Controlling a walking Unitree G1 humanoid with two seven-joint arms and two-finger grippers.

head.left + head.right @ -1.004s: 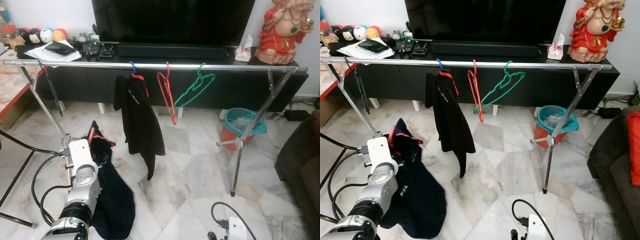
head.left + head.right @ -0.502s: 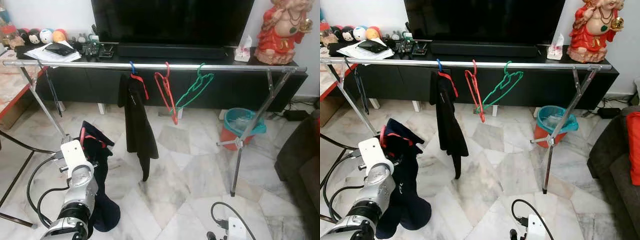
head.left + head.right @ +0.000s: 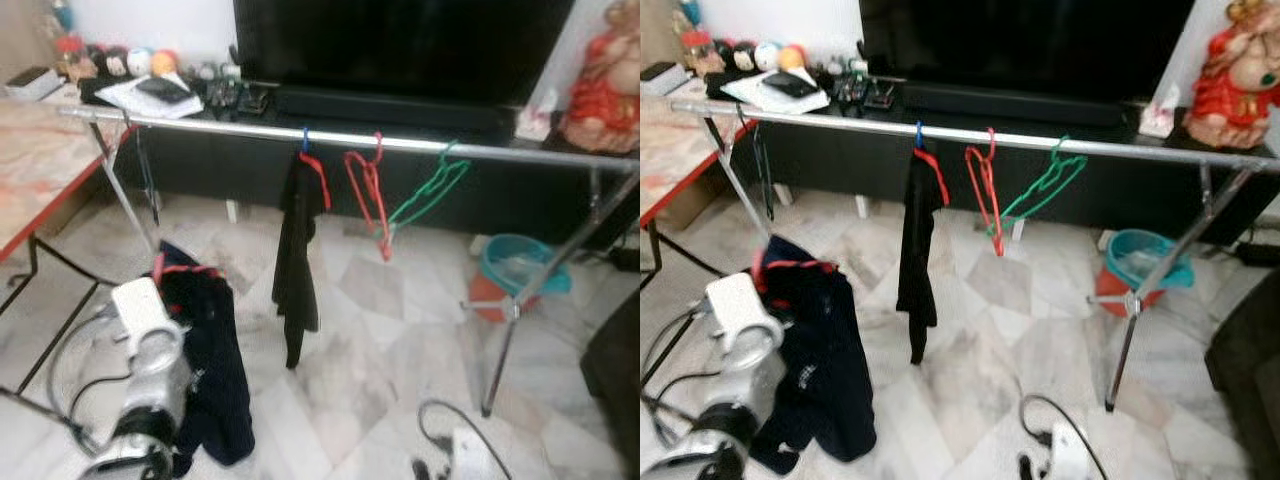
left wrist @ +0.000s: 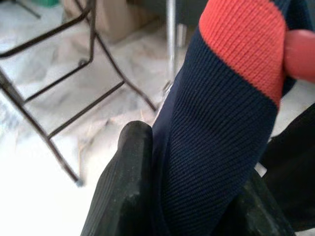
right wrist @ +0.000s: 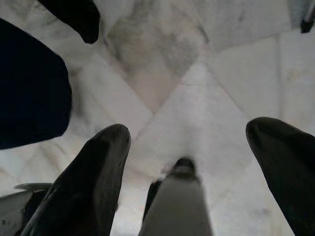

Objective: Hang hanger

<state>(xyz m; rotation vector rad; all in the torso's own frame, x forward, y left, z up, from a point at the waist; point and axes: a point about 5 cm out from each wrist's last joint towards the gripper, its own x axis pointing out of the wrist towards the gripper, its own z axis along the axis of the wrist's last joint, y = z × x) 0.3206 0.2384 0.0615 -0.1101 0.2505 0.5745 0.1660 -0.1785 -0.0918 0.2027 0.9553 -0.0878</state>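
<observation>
A navy garment with a red collar hangs from my left arm, low over the floor. In the left wrist view my left gripper is shut on its navy fabric just below the red collar band, and a pink hanger piece shows beside it. The silver clothes rail runs across in front of me. On it hang a black shirt on a blue hanger, an empty red hanger and an empty green hanger. My right gripper is open, pointing down at the marble floor.
A black TV console stands behind the rail. A table with a red edge is at the left, with dark chair legs near it. A teal bin sits by the rail's right leg. A dark sofa is at the right.
The camera has turned left and the picture is blurred. The navy garment still hangs from my left gripper. The black shirt has swung edge-on.
</observation>
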